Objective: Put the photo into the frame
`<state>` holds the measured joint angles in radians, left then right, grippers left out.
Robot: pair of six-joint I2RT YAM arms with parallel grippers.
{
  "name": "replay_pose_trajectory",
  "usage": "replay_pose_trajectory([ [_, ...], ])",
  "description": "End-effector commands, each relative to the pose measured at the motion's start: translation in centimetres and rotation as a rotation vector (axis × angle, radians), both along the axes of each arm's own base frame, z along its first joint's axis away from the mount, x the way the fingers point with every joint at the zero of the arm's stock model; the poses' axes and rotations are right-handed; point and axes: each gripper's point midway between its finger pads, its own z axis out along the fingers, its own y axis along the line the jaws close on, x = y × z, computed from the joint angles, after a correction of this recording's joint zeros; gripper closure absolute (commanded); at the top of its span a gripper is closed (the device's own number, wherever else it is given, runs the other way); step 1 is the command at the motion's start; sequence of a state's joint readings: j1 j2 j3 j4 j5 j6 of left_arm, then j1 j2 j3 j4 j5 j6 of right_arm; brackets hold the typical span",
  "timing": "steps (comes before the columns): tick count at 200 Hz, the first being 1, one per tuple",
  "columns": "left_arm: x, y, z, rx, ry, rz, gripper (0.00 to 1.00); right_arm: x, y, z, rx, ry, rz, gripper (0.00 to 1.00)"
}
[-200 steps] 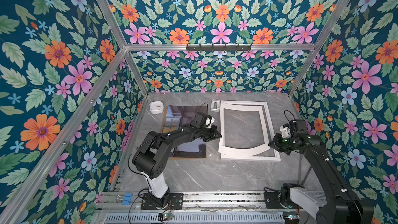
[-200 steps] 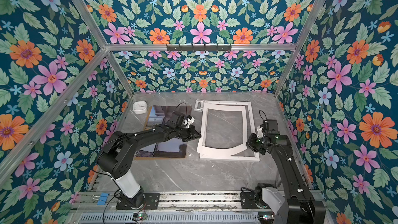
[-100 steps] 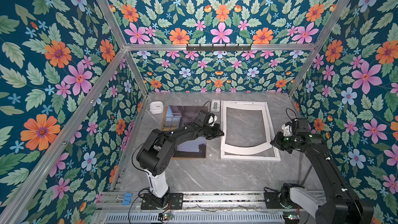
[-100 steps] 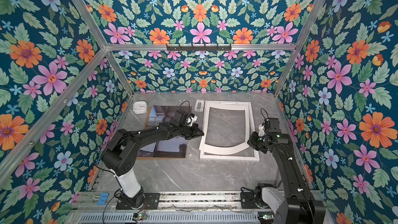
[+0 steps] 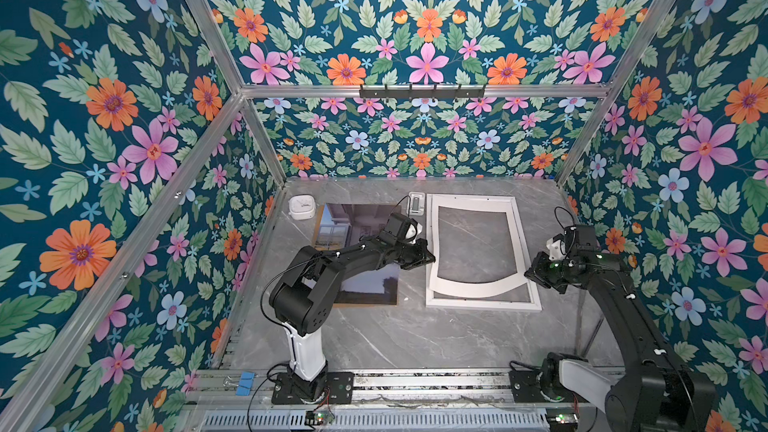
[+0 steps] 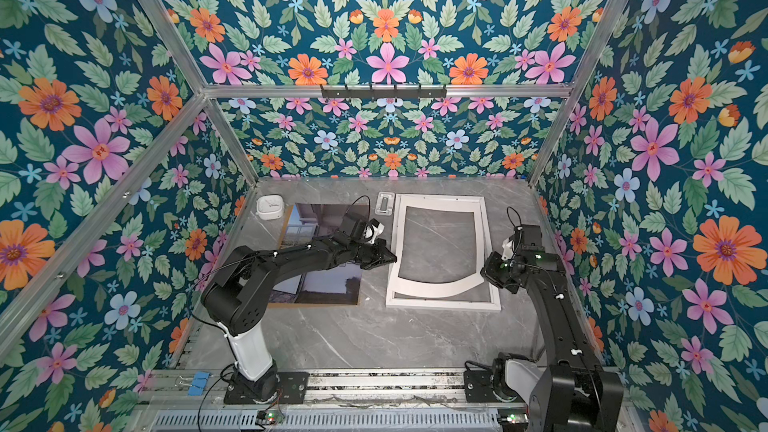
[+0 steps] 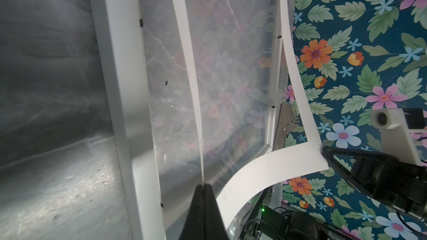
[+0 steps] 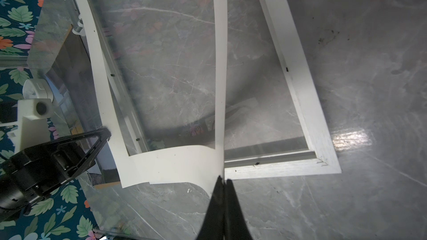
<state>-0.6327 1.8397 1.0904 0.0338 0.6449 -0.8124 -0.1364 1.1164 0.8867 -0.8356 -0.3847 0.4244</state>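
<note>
The white frame point(image 5: 482, 304) point(image 6: 442, 304) lies flat right of the table's middle, with grey table showing through its glazing. A thin white mat border point(image 5: 478, 286) point(image 6: 436, 286) hangs bowed just over it. My left gripper point(image 5: 430, 259) point(image 7: 202, 184) is shut on the mat's left strip. My right gripper point(image 5: 530, 274) point(image 8: 223, 178) is shut on its right strip near the front corner. The mat point(image 7: 265, 172) point(image 8: 171, 165) sags down between them above the frame point(image 7: 120, 88) point(image 8: 309, 102). The photo point(image 5: 361, 222) point(image 6: 328, 218) lies left of the frame on a brown board, partly under my left arm.
A round white device point(image 5: 302, 206) sits at the back left. A small clear rectangular piece point(image 5: 416, 203) lies by the frame's far left corner. Floral walls close in on three sides. A blue clip point(image 5: 245, 379) hangs on the front rail.
My left gripper has moved right with the mat's left strip. The mat now sits more squarely over the frame and bows more. The right gripper has hardly moved.
</note>
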Motion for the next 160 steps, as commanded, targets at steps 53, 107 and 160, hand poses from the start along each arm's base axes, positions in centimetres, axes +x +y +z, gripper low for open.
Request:
replay_pose_trajectory([
  [53,0.6,-0.3,0.4,-0.018,-0.019,0.043,1.0,-0.8,-0.9,-0.1,-0.044,0.035,-0.04,0.35],
  [107,0.6,-0.4,0.0,-0.016,-0.013,0.064,1.0,-1.0,-1.4,0.2,-0.07,0.025,-0.061,0.01],
  [160,0.4,-0.8,-0.1,-0.034,-0.011,0.076,1.0,-0.9,-0.8,0.5,-0.042,0.005,-0.037,0.01],
])
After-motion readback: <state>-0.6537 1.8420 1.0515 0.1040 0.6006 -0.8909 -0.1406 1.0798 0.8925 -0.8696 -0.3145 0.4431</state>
